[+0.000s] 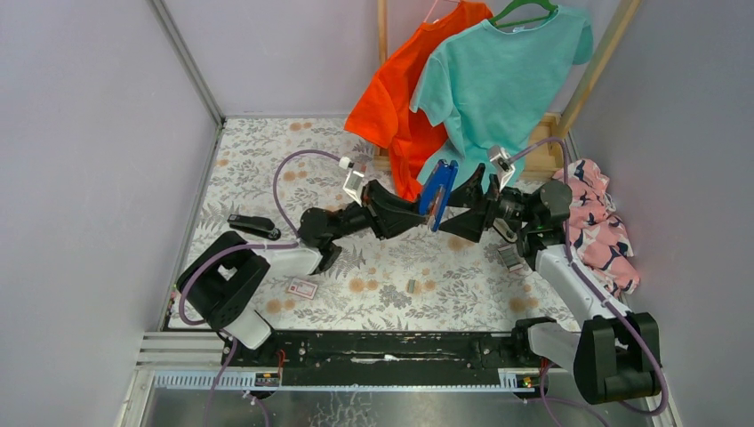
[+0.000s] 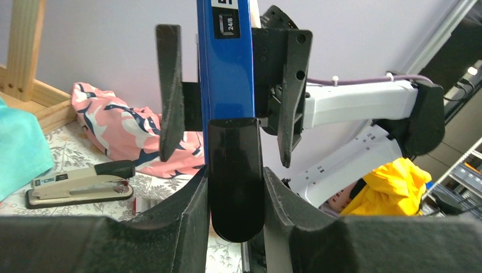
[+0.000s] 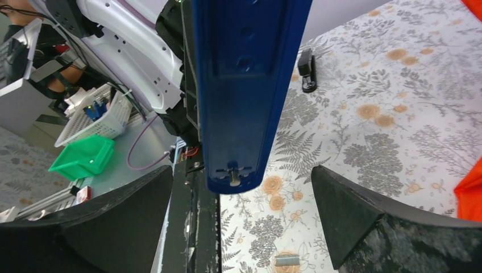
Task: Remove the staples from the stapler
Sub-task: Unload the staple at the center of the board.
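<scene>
Floral-print table (image 1: 267, 160): sm. black stapler (image 1: 253, 223) at 9 o'clock, red/white card (image 1: 303, 288) at 7. Staple strip (image 1: 412, 286) at 6, grey-based stapler (image 1: 511, 256) approx. 4, pink cloth (image 1: 596, 222) at 3.

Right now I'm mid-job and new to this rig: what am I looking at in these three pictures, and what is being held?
This is a robot with two arms working over a flowered table. The wide picture looks down from above and behind the arms. The other two come from a camera on each wrist, so the black shapes along their bottom edge are that arm's own gripper.

The left gripper is shut on the black end of a blue-and-black bar, held up off the table. The right gripper is open, with one side on each side of the bar and not touching it.

On the table lie a black stapler, a grey-and-black stapler, a red-and-white card and a short strip of staples.
</scene>
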Controlling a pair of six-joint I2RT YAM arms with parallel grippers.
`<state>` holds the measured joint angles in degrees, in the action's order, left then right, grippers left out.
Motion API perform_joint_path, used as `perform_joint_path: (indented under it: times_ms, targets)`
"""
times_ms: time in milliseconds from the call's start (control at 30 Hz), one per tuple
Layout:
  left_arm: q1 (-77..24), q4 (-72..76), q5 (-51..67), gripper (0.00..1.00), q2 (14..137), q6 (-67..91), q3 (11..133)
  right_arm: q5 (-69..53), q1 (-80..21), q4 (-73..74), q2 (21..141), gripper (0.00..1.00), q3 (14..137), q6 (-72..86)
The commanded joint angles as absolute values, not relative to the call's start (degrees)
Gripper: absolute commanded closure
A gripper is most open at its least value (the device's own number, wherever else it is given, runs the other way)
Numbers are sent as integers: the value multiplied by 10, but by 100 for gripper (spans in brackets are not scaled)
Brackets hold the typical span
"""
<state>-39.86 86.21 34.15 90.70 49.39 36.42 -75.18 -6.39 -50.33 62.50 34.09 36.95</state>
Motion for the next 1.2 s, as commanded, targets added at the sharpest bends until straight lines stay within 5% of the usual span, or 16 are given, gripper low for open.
perform_joint_path:
  times_ms: [0,100,233,467,567,733,1167]
  targets:
    - [-409,921,362,100,910,489,392,-708,-93,-626,655,1,335,439]
    - [-414,921,367,100,916,489,397,-696,-95,-737,674,7,314,493]
    - [-417,921,379,100,923,487,400,-707,-96,-737,686,27,318,488]
    - [-415,922,395,100,940,466,402,-754,-103,-736,686,82,327,468]
    - [-400,922,403,100,932,421,382,-788,-101,-622,674,96,335,373]
    - [-363,921,405,100,934,329,314,-682,-100,152,630,100,480,-267]
    - [-313,919,393,100,1022,201,210,-456,-99,336,764,100,518,-616]
